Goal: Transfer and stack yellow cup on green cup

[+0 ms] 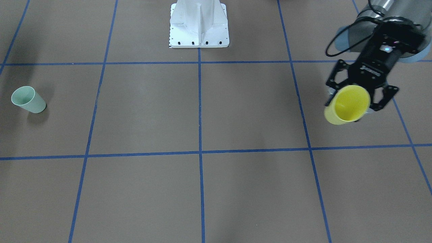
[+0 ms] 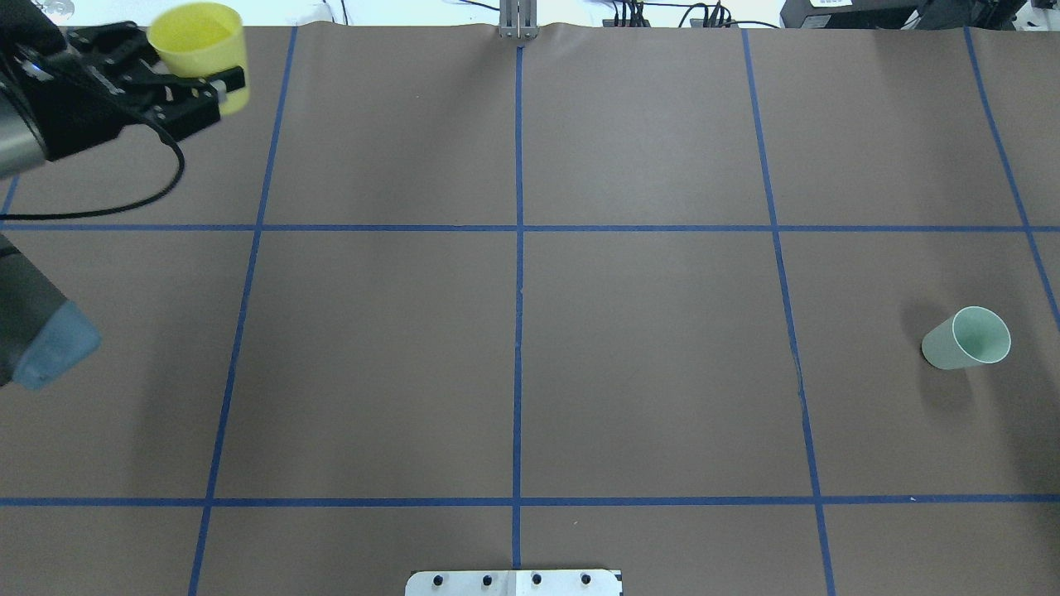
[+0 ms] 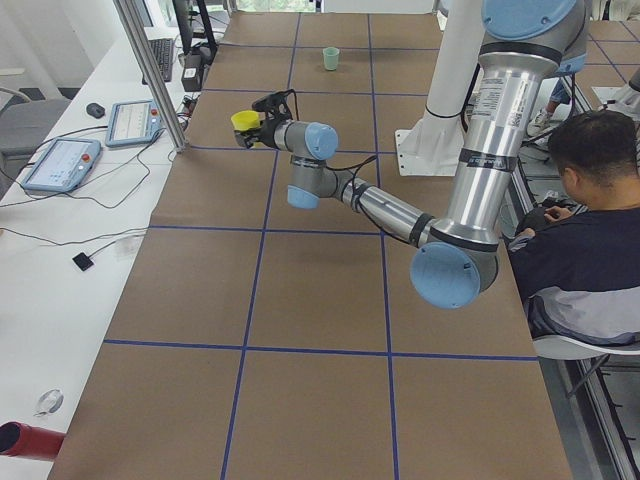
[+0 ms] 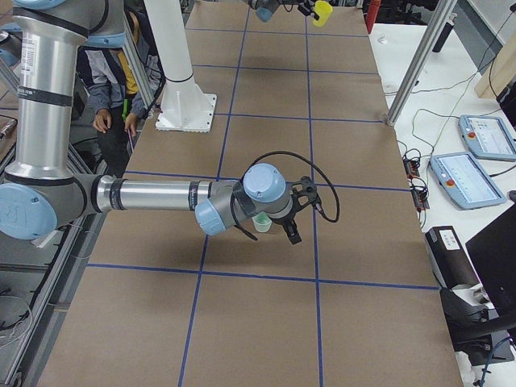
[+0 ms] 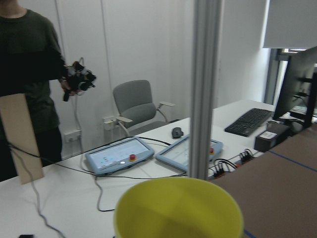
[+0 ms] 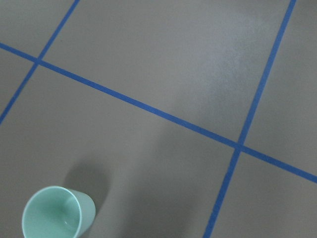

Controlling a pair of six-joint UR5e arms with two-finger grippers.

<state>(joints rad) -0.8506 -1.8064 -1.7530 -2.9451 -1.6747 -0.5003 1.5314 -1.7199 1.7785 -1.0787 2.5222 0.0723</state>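
At the far left corner of the table, the left gripper (image 1: 352,101) is clamped on the yellow cup (image 2: 199,50), one finger on either side of its wall below the rim. The approach is from the side with the wrist level. That hold keeps the cup upright, mouth up, and leaves its base free, as nesting would require. The cup appears to be held clear of the surface. It is a plain, smooth plastic tumbler that tapers to a narrower base. The thin wall could flex or slip under a hard squeeze.

The table (image 2: 646,364) carries a matte brown covering that is flat and dull. Blue tape lines (image 2: 518,331) divide it into large squares. The white base plate (image 1: 199,27) stands at the middle of the robot's edge.

The green cup (image 2: 969,339) stands upright, mouth up, near the table's right end, well apart from the yellow one. It is pale mint with the same tapered form. Its open mouth is ready to receive the other cup.

The right gripper (image 4: 272,230) appears only in the right side view, close to the green cup. Its jaws are spread.

Assessment: the grasp is made, and the transfer across the table's length is not yet done.
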